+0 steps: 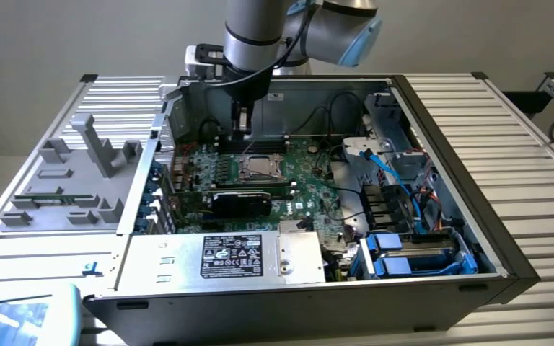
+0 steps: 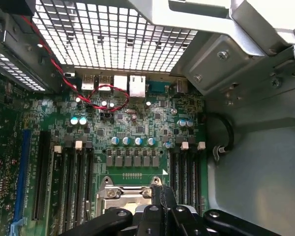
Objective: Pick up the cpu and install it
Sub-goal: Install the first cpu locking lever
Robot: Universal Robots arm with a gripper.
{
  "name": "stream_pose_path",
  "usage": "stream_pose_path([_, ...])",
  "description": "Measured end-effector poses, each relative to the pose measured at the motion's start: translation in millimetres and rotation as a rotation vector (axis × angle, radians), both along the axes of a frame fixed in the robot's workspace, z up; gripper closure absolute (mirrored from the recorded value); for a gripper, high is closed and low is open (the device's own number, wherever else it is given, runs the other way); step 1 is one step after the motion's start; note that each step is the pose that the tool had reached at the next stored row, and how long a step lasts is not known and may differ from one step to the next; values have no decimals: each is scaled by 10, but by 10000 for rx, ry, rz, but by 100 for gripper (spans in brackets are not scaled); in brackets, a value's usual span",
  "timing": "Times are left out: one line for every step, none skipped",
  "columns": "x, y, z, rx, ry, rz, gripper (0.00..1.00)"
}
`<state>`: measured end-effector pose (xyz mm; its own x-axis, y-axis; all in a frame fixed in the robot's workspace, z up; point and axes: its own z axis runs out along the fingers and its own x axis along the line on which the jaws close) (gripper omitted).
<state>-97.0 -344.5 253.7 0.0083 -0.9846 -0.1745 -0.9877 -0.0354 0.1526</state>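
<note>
My pincer (image 1: 243, 132) is closed tight, fingers pressed together, and I see nothing caught between them. It hangs just above one edge of the socket (image 2: 115, 192). The cpu (image 1: 256, 168) lies flat inside the socket, silver top up. Around the socket spreads the green motherboard (image 1: 308, 196) of the open computer case (image 1: 455, 137).

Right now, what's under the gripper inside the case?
The motherboard, with the cpu socket's metal frame just below the gripper. In the wrist view the gripper covers the socket's middle.
</note>
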Motion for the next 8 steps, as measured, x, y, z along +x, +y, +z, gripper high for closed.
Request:
stream_pose_path([0,1,-1,25,-18,6,88])
stream_pose_path([0,5,-1,29,-39,9,88])
stream_pose_path([0,9,-2,28,-81,10,88])
stream_pose_path([0,9,-2,28,-111,11,88])
stream_pose_path([1,9,-3,30,-116,12,88])
stream_pose_path([1,9,-2,29,-116,26,88])
stream_pose_path([0,9,-2,39,-116,68,88])
stream_pose_path([0,9,-2,61,-116,114,88])
